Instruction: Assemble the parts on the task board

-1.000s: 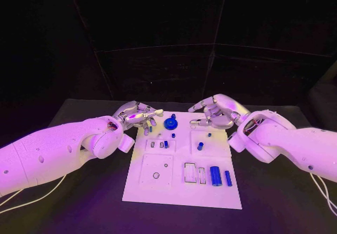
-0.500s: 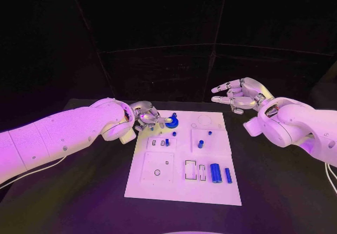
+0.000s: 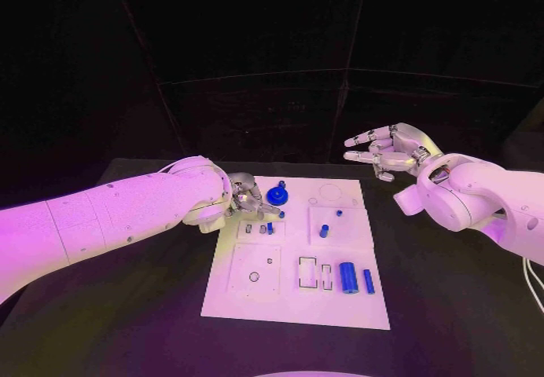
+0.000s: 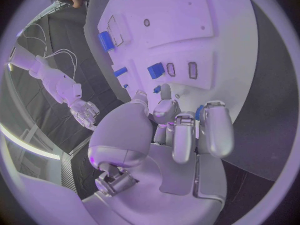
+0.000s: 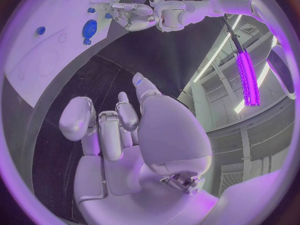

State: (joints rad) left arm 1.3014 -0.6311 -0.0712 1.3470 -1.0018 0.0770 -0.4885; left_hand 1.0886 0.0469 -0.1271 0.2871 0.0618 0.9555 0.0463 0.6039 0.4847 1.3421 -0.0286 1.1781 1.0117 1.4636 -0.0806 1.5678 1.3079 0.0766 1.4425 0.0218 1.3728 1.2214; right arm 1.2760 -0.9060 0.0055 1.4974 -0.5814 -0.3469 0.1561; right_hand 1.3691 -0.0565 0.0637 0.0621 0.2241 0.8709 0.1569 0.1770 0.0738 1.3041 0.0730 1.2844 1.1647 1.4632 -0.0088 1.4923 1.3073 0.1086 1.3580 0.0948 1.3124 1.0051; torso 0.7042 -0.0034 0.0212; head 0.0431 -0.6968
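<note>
1. Black table [image 3: 136, 314] under coloured light carries the white task board [image 3: 297, 306] at its middle; dark curtains stand behind.
2. Left hand [image 3: 251, 202] is low over the board's far left corner, fingers curled inward just beside the blue gear-like part [image 3: 277, 197]. Whether it holds a small piece cannot be told; in the left wrist view the fingers [image 4: 187, 135] hide their tips.
3. Right hand [image 3: 389, 151] is raised well clear beyond the board's far right corner, fingers partly curled, holding nothing.
4. Other parts: a short blue peg [image 3: 323, 231] stands in the right middle panel; a blue cylinder [image 3: 348, 277] and a slimmer blue pin [image 3: 367, 281] lie side by side near the front right.
5. Handling judgement: the parts look like small, rigid, light plastic with smooth skins, likely to roll or slip. Pinch cylinders across their middle; take the gear by its rim or hub.
</note>
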